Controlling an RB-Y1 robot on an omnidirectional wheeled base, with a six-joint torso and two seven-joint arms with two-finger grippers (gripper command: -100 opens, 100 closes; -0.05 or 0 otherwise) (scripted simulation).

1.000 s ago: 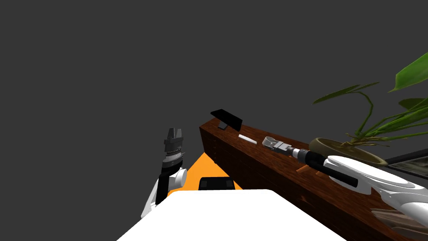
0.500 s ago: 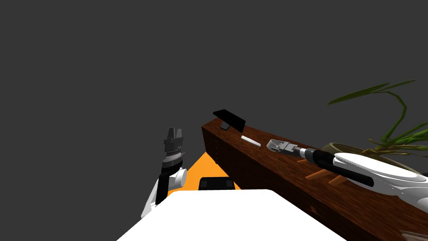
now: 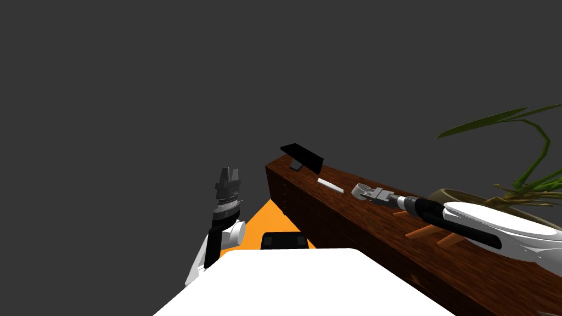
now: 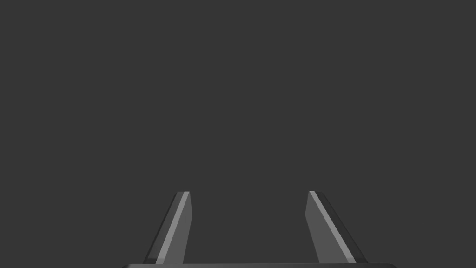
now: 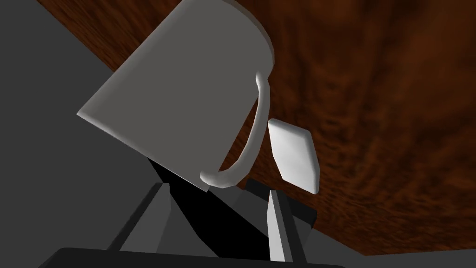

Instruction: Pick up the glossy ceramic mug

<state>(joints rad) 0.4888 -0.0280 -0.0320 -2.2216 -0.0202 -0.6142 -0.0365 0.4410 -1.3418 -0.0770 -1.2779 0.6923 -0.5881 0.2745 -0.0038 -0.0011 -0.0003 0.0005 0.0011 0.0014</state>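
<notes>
While my right arm stretches out low over the long brown wooden counter, my right end effector sits just in front of the mug. Its two fingers are spread apart and they grip nothing. The mug is plain light grey. It rests on top of the counter, close to the edge by the dark grey wall. Its curved handle faces my end effector, and the low end of the handle lies right at the gap between my fingertips. I cannot tell if a finger touches it.

Just beside the handle, a small flat white block lies on the wood. Past the block, at the end of the counter, a black slanted board stands on a little foot. Back along my arm, three small orange wedges lie on the counter. Behind my arm sits a round tan pot with a plant whose long green leaves bend over it.

My left end effector is up in the air beside the end of the counter, well apart from the mug. Its fingers are spread wide, with nothing between them. Below it, a patch of orange floor shows next to the counter.
</notes>
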